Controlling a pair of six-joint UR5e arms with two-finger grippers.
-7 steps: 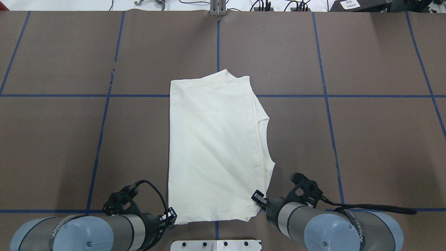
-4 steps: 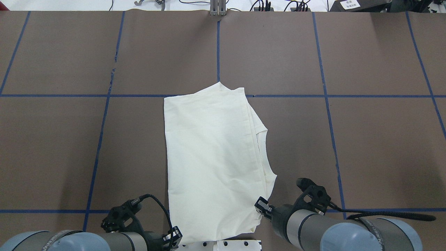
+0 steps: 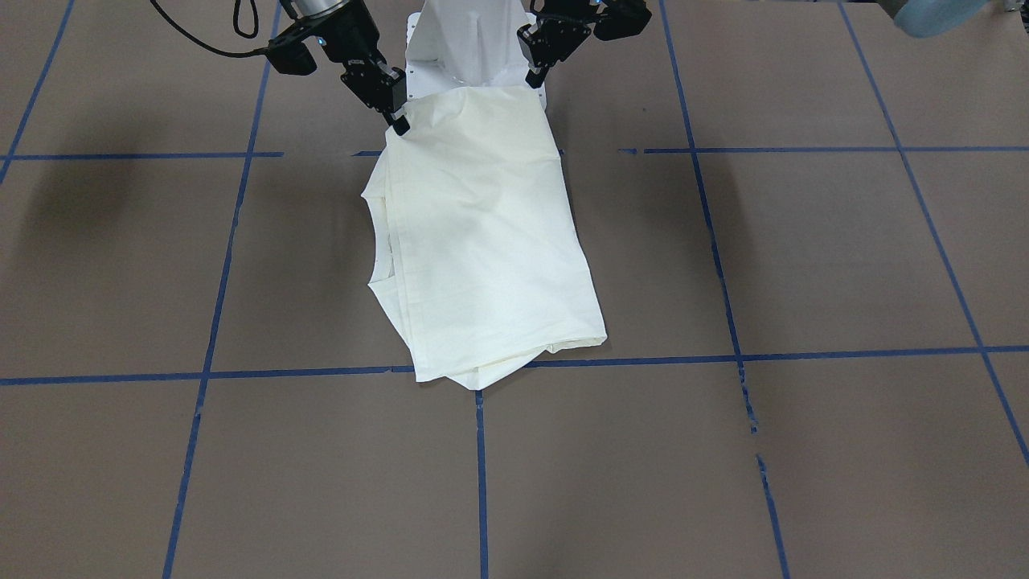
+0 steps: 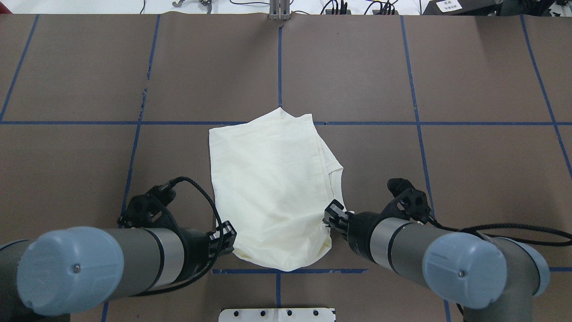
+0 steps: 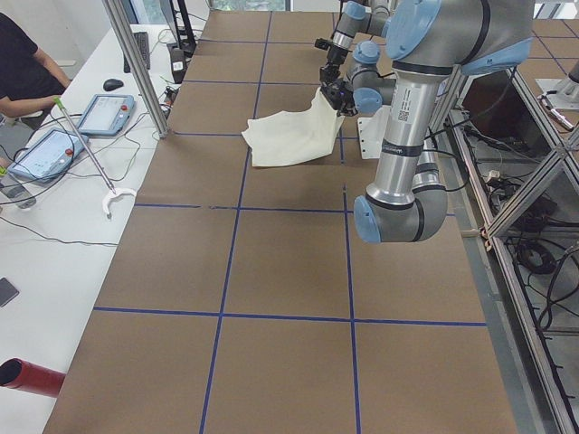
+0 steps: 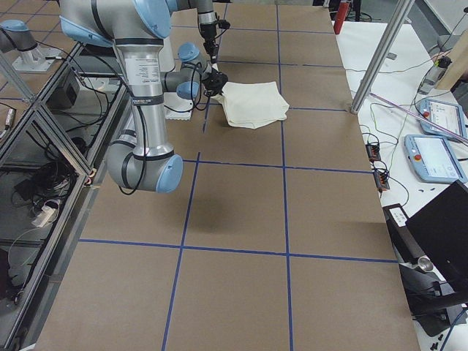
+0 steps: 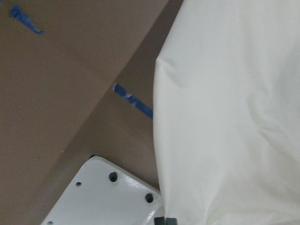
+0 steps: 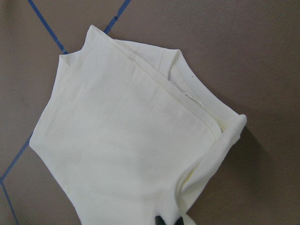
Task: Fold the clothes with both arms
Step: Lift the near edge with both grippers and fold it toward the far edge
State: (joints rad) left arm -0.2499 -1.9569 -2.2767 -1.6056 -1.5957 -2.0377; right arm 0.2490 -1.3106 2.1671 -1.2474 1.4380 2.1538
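Note:
The cream-white shirt lies folded in a long strip, plain back up, print hidden. Its far end rests on the brown table. Its near end is raised off the table and sags between the grippers. My left gripper is shut on the near left corner. My right gripper is shut on the near right corner. In the front-facing view the shirt hangs from the left gripper and the right gripper. The cloth fills about half of the left wrist view and of the right wrist view.
The white base plate sits at the table's near edge just short of the raised cloth, also in the left wrist view. Blue tape lines grid the table. A metal bracket stands at the far edge. Tablets lie on a side bench.
Both grippers first dragged the shirt toward the robot. They have now risen and moved forward with its near corners. The near edge is off the table and sags.

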